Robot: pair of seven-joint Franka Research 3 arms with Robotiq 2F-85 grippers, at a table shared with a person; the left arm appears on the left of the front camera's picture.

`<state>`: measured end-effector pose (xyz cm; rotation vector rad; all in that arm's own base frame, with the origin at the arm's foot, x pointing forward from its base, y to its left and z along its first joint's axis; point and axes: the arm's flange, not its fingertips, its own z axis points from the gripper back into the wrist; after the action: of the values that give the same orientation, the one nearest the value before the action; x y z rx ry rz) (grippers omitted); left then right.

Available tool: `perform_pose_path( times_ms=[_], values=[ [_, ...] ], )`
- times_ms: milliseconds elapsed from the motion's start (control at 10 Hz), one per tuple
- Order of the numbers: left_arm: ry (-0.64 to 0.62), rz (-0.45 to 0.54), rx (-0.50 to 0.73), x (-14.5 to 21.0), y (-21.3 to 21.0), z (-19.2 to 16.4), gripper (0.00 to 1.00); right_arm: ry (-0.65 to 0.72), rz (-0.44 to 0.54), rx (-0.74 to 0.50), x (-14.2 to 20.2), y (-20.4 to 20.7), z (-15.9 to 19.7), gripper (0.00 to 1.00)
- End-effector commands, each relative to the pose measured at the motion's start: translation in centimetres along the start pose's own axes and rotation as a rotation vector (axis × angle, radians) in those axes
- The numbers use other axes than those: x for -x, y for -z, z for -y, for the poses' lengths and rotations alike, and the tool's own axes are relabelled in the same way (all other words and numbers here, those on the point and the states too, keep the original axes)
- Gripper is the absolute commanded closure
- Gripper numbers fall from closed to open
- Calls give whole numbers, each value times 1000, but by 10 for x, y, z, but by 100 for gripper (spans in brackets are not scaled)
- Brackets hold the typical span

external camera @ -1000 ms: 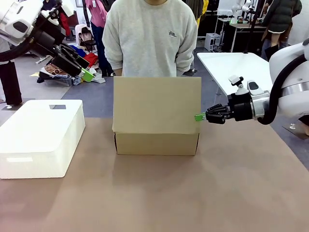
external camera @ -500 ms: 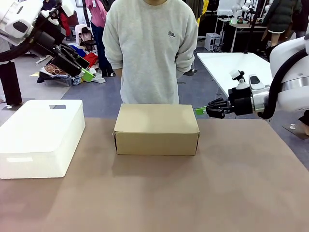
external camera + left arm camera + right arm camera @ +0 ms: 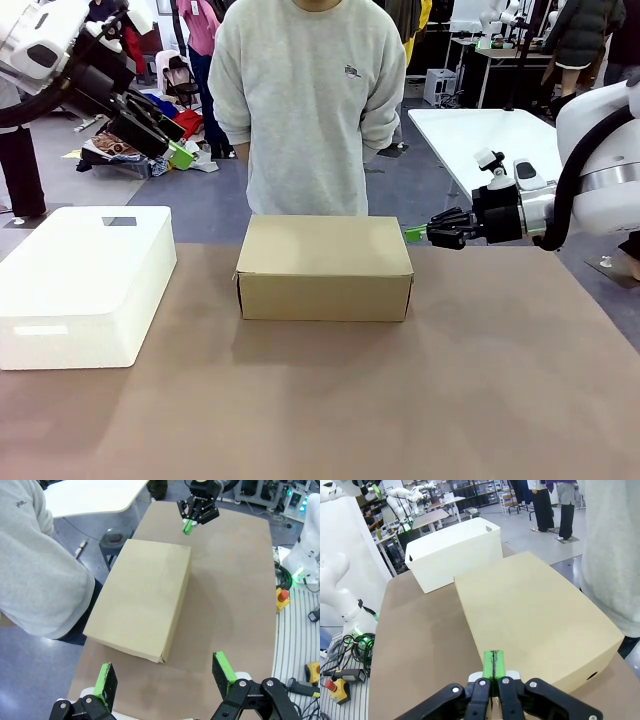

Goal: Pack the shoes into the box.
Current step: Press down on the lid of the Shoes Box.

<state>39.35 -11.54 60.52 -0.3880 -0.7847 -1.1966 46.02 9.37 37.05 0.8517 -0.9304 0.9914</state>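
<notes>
The brown table [image 3: 400, 400] stretches across the front view, with a person in a grey sweatshirt [image 3: 310, 100] standing at its far edge. On the table's left side sits a white plastic box [image 3: 85, 285], well apart from the cardboard box [image 3: 325, 265], which lies in the middle near the far edge, right in front of the person. The box's lid is down flat and closed, so nothing inside can be seen. The right arm [image 3: 600, 170] reaches in from the right, and the right gripper [image 3: 412, 234] points at the box's far right corner, just beside it at lid height; whether it touches the cardboard is not clear. Its jaws are pressed together, green pads meeting, and they hold nothing. In the right wrist view the closed pads [image 3: 493, 666] sit just over the near edge of the lid. The left gripper [image 3: 180, 155] hangs high at the left, above the white box and well clear of the table, with its jaws spread wide and empty; the left wrist view looks down between them onto the lid.
</notes>
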Motion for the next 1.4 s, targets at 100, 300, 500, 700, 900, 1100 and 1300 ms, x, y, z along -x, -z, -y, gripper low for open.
perform_pose_path(
  times_ms=[100,300,500,700,900,1100,1300],
  values=[
    [3,20,9,0,-1,-1,0,-1,3,1,0,-1,-1,100],
    [0,0,0,0,0,0,0,0,0,0,0,0,0,100],
    [-136,0,-8,-2,12,1,0,3,-82,-19,-33,-12,-12,100],
    [-203,-34,-23,-12,27,2,0,-34,-209,13,-64,-24,-26,61],
    [-218,-69,-38,-17,39,-1,20,-75,-282,68,-89,-32,-42,22],
    [-241,-87,-40,-21,52,-2,60,-92,-332,104,-105,-37,-54,0],
    [-261,-104,-49,-23,70,-4,100,-109,-399,165,-117,-42,-64,0]
  ],
)
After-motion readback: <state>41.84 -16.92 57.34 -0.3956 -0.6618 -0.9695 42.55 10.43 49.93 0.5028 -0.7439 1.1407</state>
